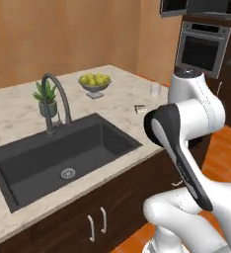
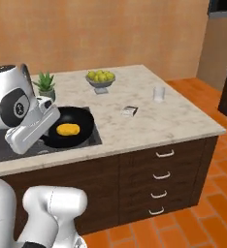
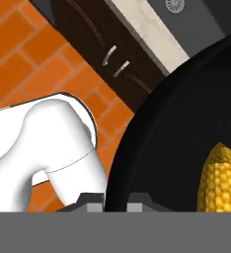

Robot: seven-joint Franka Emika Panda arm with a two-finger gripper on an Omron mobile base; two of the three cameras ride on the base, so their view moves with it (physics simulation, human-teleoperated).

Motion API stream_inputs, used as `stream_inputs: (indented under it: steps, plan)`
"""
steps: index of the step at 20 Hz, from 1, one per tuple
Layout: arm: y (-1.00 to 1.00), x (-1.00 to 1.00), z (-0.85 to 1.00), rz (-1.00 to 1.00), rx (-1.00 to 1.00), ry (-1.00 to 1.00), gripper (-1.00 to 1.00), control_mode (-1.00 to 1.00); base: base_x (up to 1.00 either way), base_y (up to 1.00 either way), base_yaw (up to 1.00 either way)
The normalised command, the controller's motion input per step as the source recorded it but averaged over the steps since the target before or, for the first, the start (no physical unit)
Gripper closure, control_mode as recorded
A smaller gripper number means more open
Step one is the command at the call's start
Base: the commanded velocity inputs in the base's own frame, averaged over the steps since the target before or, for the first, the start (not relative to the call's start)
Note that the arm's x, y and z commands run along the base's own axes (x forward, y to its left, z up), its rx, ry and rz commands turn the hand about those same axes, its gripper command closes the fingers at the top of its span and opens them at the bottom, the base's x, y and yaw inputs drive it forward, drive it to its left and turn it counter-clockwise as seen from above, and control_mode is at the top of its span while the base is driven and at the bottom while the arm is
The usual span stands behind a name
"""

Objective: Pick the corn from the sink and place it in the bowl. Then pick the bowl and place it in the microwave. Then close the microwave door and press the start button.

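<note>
- Resting inside the black bowl, the yellow corn lies on the bowl's floor; in the hand view the cob shows at the lower right against the bowl's dark inner wall.
- Claw: its two dark tips stand close together at the bowl's rim, one on either side of the edge, clamped on the bowl.
- Bowl position, right base view: it sits over the right end of the sink, just beside the white arm's hand.
- Sink, left base view: a dark grey basin with a round metal drain and an arched grey faucet, set into the pale stone worktop.
- Worktop items: a small potted plant beside the faucet, a grey pedestal bowl of lemons, a small clear glass and a small flat box, all well apart from the sink.
- Background, left base view: a steel wall oven stands at the upper right.
</note>
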Motion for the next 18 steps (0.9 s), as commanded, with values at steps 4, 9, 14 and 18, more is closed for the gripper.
stream_inputs:
  steps: [4, 9, 14, 18]
  plan:
    - [0.0, 0.0, 0.0, 0.0, 0.0, 0.0, 1.0, 1.0, 0.13, -0.4, -0.77]
    - [0.0, 0.0, 0.0, 0.0, 0.0, 0.0, 1.0, 1.0, 0.21, -0.39, -0.74]
    - [0.0, 0.0, 0.0, 0.0, 0.0, 0.0, 1.0, 1.0, 0.55, -0.25, -0.65]
    - [0.0, 0.0, 0.0, 0.0, 0.0, 0.0, 1.0, 1.0, 0.78, -0.2, -0.57]
